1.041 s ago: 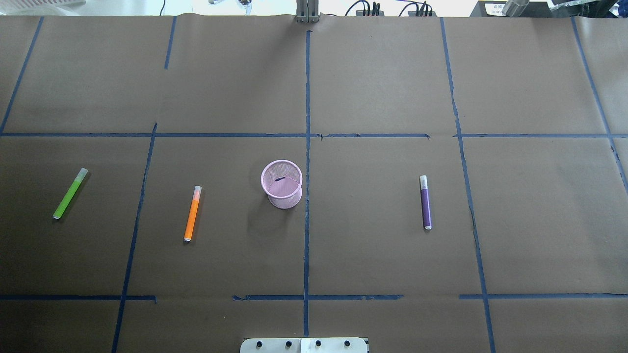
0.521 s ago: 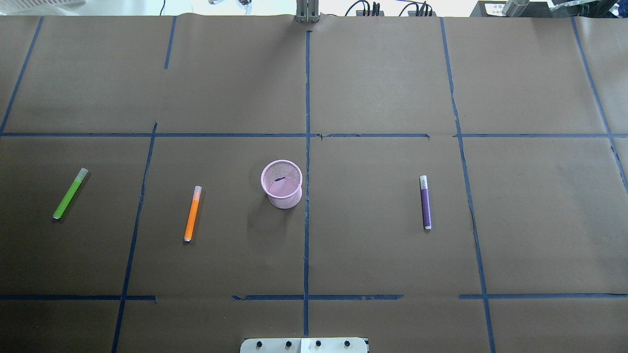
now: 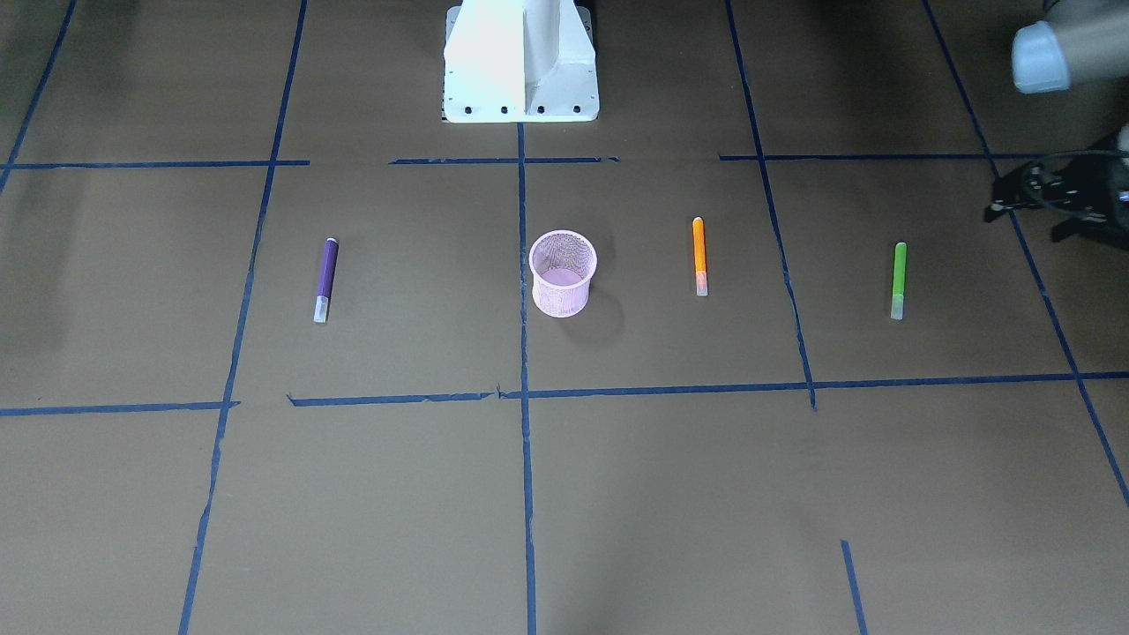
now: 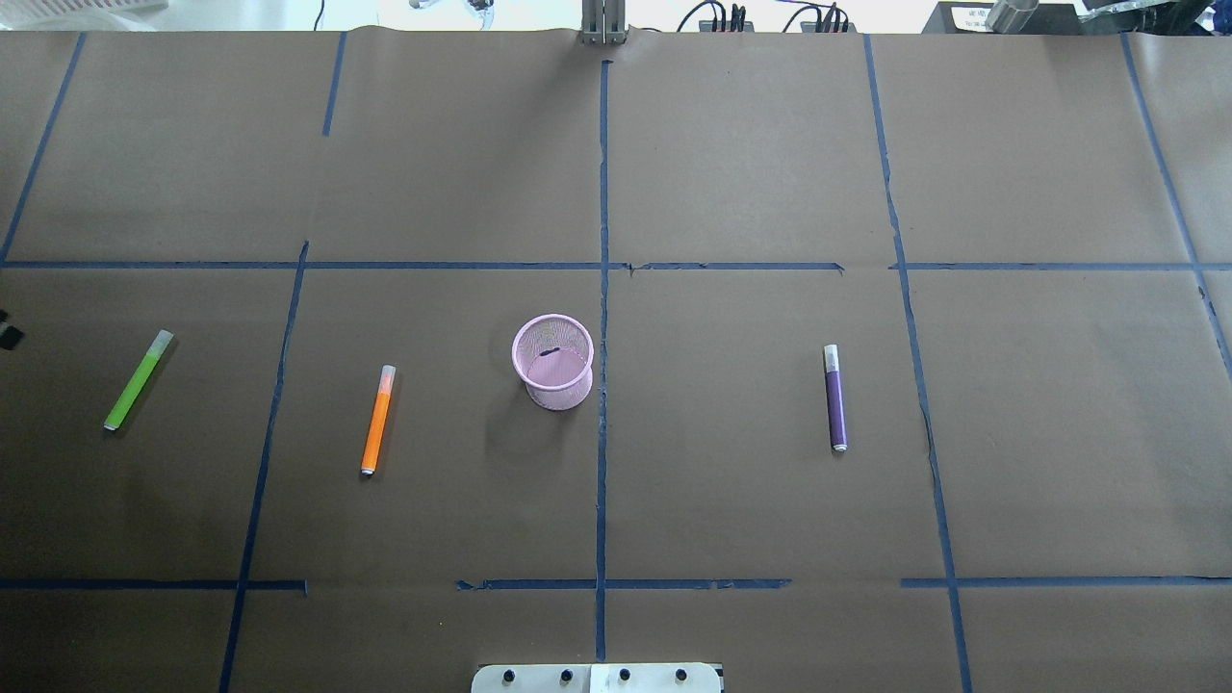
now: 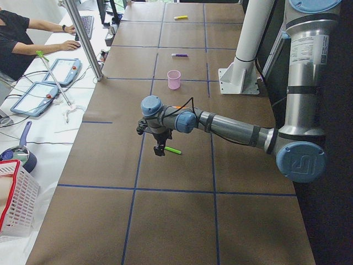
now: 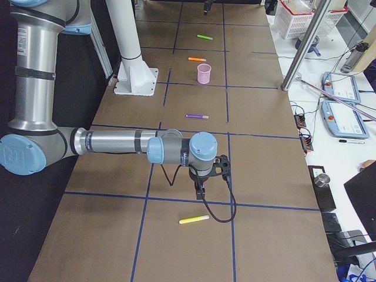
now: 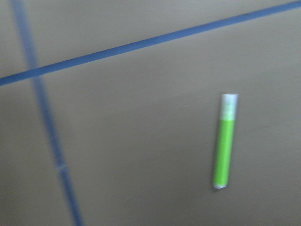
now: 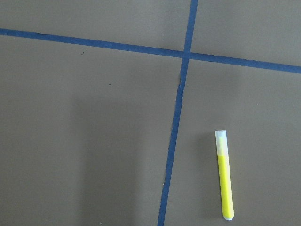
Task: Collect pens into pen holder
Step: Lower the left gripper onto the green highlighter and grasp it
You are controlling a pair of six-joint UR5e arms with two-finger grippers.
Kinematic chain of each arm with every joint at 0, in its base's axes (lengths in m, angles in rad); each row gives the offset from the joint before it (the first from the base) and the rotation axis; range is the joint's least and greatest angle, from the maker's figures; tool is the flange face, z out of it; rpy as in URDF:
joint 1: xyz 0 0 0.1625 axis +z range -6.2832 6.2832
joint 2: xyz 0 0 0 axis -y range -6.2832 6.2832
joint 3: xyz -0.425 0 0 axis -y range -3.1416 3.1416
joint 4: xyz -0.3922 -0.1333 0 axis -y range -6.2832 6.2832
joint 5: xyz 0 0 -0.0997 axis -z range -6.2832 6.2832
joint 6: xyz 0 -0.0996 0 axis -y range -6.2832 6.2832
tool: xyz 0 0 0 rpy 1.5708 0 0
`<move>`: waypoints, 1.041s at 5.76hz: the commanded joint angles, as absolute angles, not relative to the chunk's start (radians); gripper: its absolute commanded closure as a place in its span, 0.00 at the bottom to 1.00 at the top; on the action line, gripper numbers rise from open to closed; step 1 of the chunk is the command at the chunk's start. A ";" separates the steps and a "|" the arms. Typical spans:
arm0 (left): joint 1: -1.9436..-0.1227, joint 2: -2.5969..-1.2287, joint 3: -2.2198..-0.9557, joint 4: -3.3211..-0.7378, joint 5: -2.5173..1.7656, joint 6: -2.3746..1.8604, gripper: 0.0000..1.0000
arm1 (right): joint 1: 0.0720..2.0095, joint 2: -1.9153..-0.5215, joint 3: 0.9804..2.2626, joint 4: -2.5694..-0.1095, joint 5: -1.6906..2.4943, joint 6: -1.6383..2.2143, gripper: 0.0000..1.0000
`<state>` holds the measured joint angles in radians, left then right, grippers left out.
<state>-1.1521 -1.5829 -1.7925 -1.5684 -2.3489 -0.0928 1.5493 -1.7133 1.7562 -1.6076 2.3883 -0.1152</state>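
Jaws, left: open and empty; right: cannot tell their state; 4 pens (image 4: 377, 420) lie outside the pen holder (image 4: 560, 390).

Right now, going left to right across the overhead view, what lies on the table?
green pen → orange pen → pink mesh pen holder → purple pen

Robotics lab, tape-gridded table (image 4: 751, 154), teach pendants (image 5: 62, 70)
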 commanded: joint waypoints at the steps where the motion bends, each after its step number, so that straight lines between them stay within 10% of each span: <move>1: -1.008 -1.713 -1.656 -1.562 -2.241 -0.104 0.00 | 1.549 -1.713 1.756 -1.608 2.388 -0.115 0.00; 6: -0.939 -1.786 -1.513 -1.559 -2.249 -0.101 0.20 | 1.549 -1.713 1.756 -1.608 2.390 -0.115 0.00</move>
<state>-0.9547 -1.7839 -1.5234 -1.5585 -2.2484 -0.1030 1.5485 -1.7135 1.7556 -1.6076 2.3899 -0.1150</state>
